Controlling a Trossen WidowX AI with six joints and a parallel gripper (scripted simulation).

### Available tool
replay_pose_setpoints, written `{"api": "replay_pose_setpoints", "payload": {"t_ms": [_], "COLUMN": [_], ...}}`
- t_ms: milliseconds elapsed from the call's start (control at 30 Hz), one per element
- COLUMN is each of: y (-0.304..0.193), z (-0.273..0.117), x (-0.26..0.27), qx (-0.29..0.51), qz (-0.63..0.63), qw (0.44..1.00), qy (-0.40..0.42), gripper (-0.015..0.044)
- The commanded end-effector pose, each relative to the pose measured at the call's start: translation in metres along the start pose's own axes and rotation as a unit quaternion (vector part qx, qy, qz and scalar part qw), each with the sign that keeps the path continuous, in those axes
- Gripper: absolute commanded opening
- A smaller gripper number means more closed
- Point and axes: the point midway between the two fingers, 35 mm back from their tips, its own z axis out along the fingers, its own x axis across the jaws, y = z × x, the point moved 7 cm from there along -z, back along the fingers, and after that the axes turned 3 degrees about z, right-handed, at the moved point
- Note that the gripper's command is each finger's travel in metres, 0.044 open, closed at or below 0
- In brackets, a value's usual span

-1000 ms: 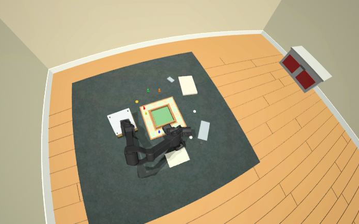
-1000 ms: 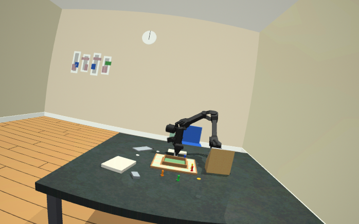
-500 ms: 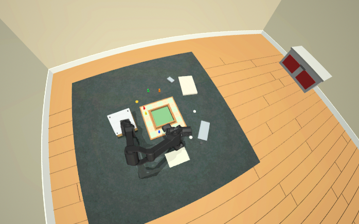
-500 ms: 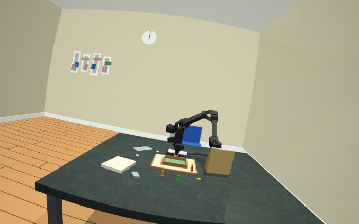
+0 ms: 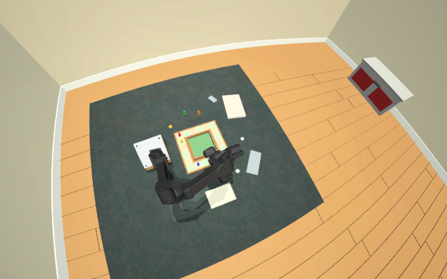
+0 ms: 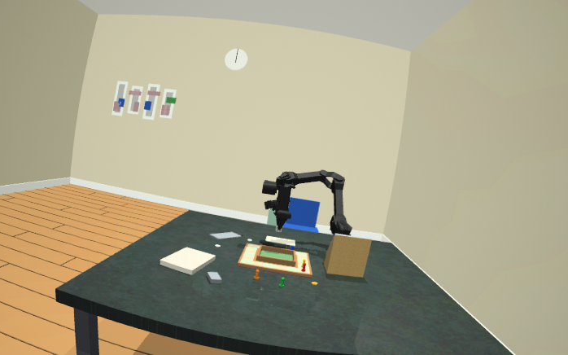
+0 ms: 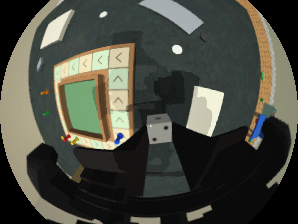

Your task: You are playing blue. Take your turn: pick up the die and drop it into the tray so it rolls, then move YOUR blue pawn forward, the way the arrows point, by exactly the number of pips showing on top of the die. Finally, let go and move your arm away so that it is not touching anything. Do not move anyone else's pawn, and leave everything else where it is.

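My gripper point(image 6: 278, 228) point(image 7: 158, 126) is shut on the white die point(image 6: 278, 230) point(image 7: 160, 128) and holds it above the table, beyond the board's edge. One die side shows two dark pips in the wrist view. The arm hides the die in the top view. The square board point(image 5: 183, 154) point(image 7: 118, 78) has arrows on its track. The brown-walled tray with a green floor point(image 5: 201, 143) point(image 6: 276, 255) point(image 7: 80, 107) stands at its middle and looks empty. The blue pawn point(image 5: 198, 164) point(image 6: 292, 247) point(image 7: 119, 138) stands upright on the track.
Red point(image 5: 178, 134) and yellow point(image 5: 181, 141) pawns stand on the board. Green point(image 5: 184, 112) point(image 6: 281, 282) and orange point(image 5: 198, 112) point(image 6: 256, 274) pawns stand off it. A cream block point(image 5: 220, 196) point(image 7: 206, 110), a grey-blue panel point(image 5: 253, 162) and a white slab point(image 5: 233, 105) lie around.
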Motion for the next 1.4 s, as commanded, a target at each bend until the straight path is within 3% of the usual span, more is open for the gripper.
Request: {"api": "replay_pose_setpoints", "payload": {"t_ms": [0,267,700,1367], "y": [0.0,-0.001,0.019,0.02], "z": [-0.021,-0.04,-0.027,-0.006], "x": [0.0,0.003,0.065,0.161], "qx": [-0.001,-0.001,-0.003,-0.002], "qz": [0.001,-0.011,-0.228,-0.541], "qw": [1.0,1.0,0.974,0.841], "qy": [-0.004,-0.008,-0.001,-0.002], "gripper": [0.0,0.0,0.0,0.0]}}
